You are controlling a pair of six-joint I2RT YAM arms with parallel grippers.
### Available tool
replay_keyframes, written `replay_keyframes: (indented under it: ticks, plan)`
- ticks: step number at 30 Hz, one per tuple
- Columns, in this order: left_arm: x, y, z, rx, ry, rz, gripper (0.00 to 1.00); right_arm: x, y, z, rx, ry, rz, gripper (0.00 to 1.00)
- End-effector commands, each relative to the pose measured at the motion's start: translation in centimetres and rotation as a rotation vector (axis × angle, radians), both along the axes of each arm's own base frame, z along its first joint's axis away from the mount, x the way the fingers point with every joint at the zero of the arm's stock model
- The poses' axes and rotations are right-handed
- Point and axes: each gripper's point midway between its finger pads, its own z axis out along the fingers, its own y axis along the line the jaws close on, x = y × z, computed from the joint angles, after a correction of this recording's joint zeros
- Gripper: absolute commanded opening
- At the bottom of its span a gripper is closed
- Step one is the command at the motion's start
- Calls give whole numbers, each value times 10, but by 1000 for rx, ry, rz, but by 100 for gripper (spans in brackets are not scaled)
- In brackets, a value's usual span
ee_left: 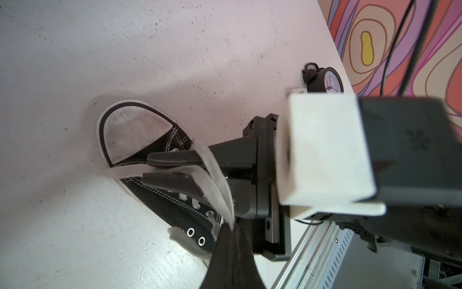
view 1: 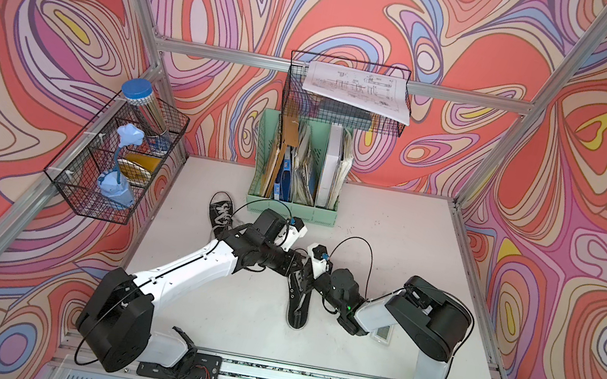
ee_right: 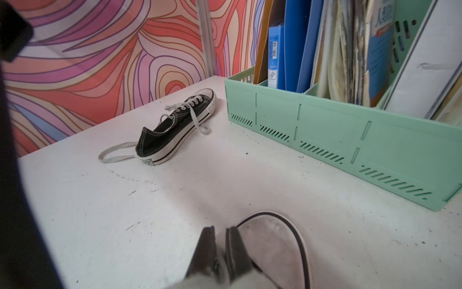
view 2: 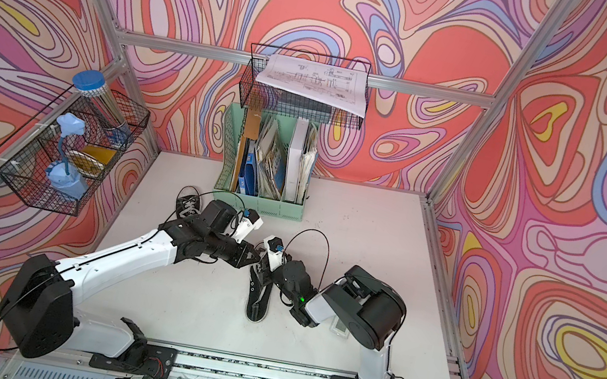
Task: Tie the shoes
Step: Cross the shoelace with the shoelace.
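Note:
Two black low-top shoes lie on the white table (view 1: 407,259). One shoe (view 1: 298,312) is at mid table, its toe cap (ee_left: 132,135) greyish white. The other shoe (view 1: 220,209) lies at the back left with loose laces (ee_right: 175,127). Both grippers meet above the middle shoe's lacing. My left gripper (ee_left: 228,226) is shut on the white lace (ee_left: 220,190), which runs taut up from its tips. The lace crosses the black fingers (ee_left: 172,159) of my right gripper (ee_right: 220,231), which is closing on it over the toe cap (ee_right: 272,245).
A mint green file holder (view 1: 297,181) full of folders stands at the back. Wire baskets hang on the left wall (view 1: 117,162) and the back rail (view 1: 346,92). A black alarm clock (ee_left: 325,80) and a small flat white device (view 1: 381,335) sit by the right arm.

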Motion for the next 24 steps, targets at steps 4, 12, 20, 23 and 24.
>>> replay_keyframes:
  ticks: [4, 12, 20, 23, 24]
  plan:
    - [14, 25, -17, 61, -6, 101, 0, -14, -12, -4, -14, 103, 2, 0]
    - [33, 34, -38, 114, -52, 158, 0, -45, -23, -12, -161, 406, 38, 0]
    - [48, 27, -53, 101, -44, 188, 0, -58, -25, 1, -268, 665, 101, 0]
    - [51, 24, -59, 98, -35, 187, 0, -57, -26, 7, -263, 737, 125, 0]
    - [52, 25, -60, 102, -32, 189, 0, -56, -28, 10, -261, 751, 127, 0]
